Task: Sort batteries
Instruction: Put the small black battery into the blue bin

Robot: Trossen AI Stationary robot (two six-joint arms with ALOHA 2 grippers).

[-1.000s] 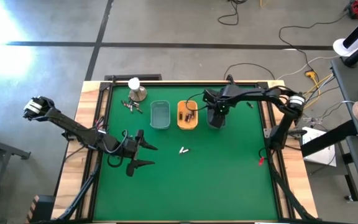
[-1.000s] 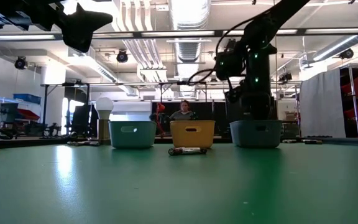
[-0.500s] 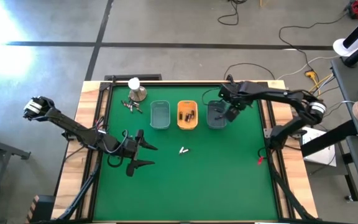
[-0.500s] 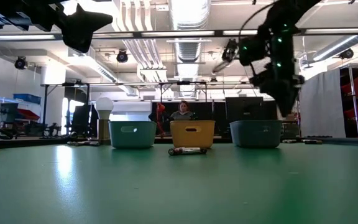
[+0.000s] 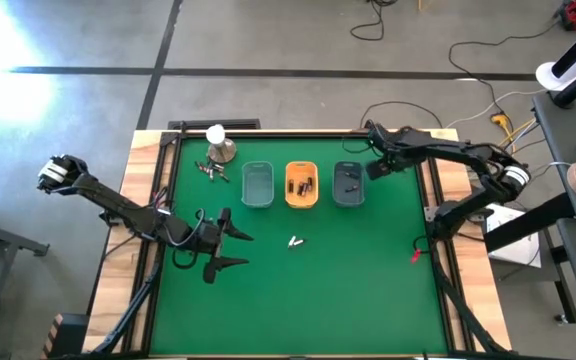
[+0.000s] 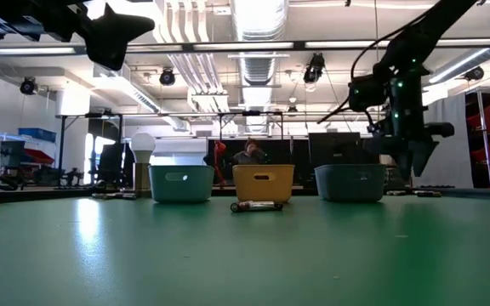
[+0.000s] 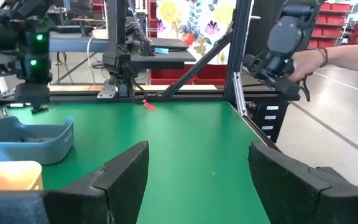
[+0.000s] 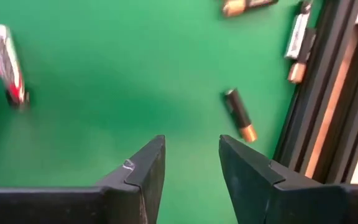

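right end effector [image 8: 191, 163] parted above small cylindrical batteries [image 8: 239, 115] on green felt; left end effector [image 7: 197, 180] parted.

3 trays: teal [image 5: 257, 184], orange [image 5: 301, 185], grey [image 5: 348, 184]. 2 arms. 5 batteries [image 8: 239, 114] just ahead of right gripper [image 8: 192, 163] (orange tray's count unreadable).

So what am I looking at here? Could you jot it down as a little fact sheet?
Table: green mat
Trays: teal tray, orange tray, grey tray, side by side
Loose batteries: two mid-table, a cluster near the metal dome, several by the right gripper
Left gripper: open, empty, above the mat
Right gripper: open, empty, beside the grey tray
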